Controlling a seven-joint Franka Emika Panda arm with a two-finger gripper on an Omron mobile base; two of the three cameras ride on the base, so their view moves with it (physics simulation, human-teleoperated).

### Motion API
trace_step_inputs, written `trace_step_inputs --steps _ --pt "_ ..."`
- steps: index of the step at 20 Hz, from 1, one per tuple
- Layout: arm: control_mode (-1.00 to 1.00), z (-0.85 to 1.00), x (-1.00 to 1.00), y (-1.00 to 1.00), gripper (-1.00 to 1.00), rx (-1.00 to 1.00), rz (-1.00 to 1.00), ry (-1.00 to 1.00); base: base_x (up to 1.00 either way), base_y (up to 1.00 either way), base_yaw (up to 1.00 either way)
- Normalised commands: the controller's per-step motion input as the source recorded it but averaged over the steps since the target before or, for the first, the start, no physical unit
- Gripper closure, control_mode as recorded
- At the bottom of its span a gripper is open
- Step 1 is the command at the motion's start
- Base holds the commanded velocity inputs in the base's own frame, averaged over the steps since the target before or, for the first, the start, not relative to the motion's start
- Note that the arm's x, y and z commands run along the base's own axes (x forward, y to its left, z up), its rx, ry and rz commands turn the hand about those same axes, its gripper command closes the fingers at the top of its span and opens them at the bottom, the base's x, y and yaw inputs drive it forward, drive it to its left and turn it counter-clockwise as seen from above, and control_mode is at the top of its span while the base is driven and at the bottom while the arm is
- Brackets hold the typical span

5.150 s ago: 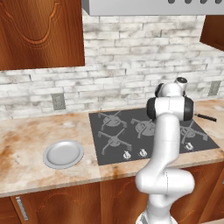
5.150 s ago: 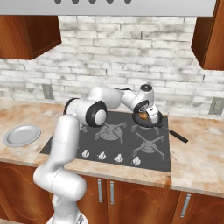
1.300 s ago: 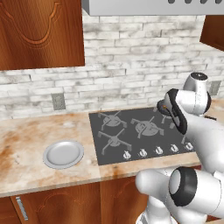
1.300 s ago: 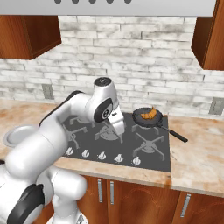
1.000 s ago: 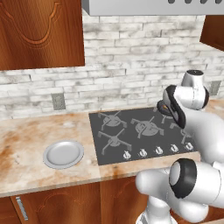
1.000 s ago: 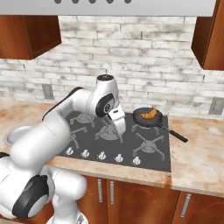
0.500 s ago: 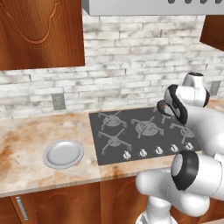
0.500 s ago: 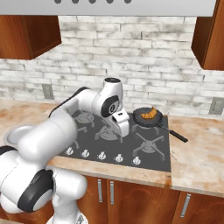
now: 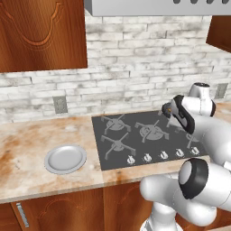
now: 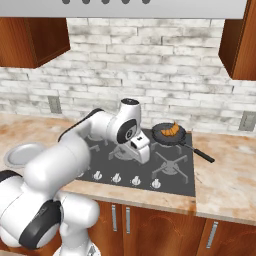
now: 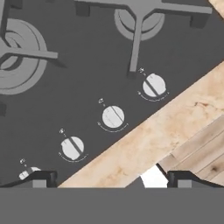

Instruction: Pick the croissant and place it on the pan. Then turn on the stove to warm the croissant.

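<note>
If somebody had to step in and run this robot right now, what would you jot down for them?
Gripper: open and holding nothing, pointed down over the stove's front row of knobs.
Croissant: lying in the pan, which sits on the stove's back right burner with its handle pointing right.
Plate: on the counter, left of the stove.
Done: the croissant is on the pan.
Left: turn a stove knob to start the burner under the pan. The pictures do not show which knob goes with that burner.
</note>
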Motion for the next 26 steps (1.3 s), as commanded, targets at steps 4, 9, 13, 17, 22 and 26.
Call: trace_step_inputs --steps 4,9,13,17,22,26 --pt "-1.0 -0.27 0.0 0.0 -1.0 0.0 0.13 0.0 0.0 0.0 0.0" --pt "-1.0 -0.28 0.0 0.0 -1.0 -0.02 0.13 0.0 0.0 0.0 0.0" --pt "-1.0 -0.29 0.0 0.0 -1.0 -0.03 0.13 0.0 0.0 0.0 0.0" --pt "-1.0 -0.29 0.0 0.0 -1.0 -0.01 0.12 0.0 0.0 0.0 0.0" --pt "-1.0 -0.32 0.0 0.0 -1.0 -0.01 0.1 0.0 0.0 0.0 0.0" --pt "-1.0 -0.33 0.0 0.0 -1.0 -0.01 0.1 0.0 0.0 0.0 0.0"
